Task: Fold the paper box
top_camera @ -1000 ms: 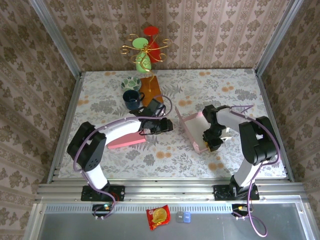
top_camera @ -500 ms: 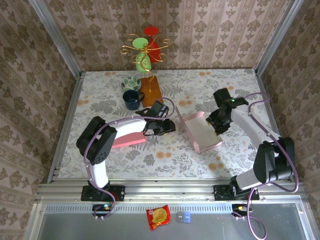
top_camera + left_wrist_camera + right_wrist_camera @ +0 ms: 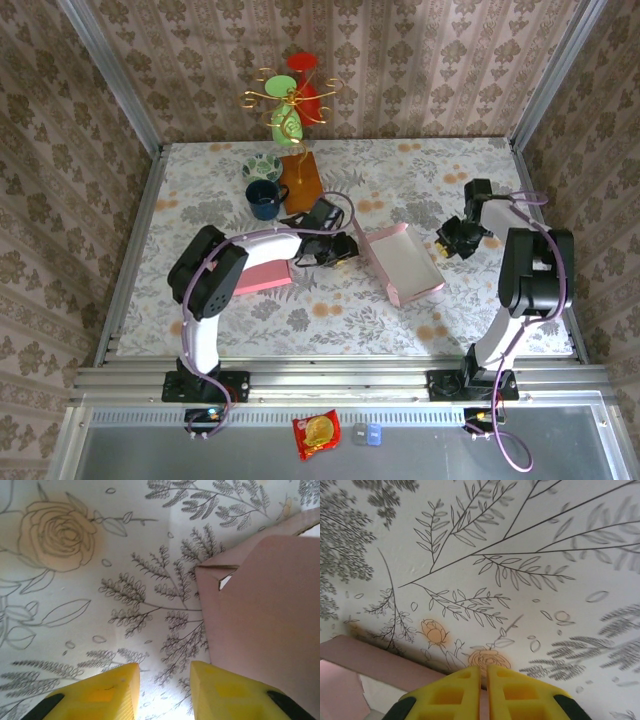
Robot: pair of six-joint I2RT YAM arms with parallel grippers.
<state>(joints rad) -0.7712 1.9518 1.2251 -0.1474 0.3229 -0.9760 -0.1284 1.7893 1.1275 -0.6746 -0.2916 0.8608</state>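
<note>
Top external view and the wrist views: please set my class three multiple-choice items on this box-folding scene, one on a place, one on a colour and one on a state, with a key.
1. Where does the dark mug stand relative to the paper box?
A. inside it
B. to its left and farther back
C. at the near edge, by the arm bases

2. What colour is the paper box?
A. green
B. white
C. pink

3. How does the left gripper stand?
A. open, with nothing between its fingers
B. shut on the mug
C. shut, with its fingers touching

Key:
1 B, since the top view shows the mug well apart from the box, towards the back left.
2 C, since its walls are pink.
3 A, since the left wrist view shows the flowered table through the gap between the fingers.
</note>
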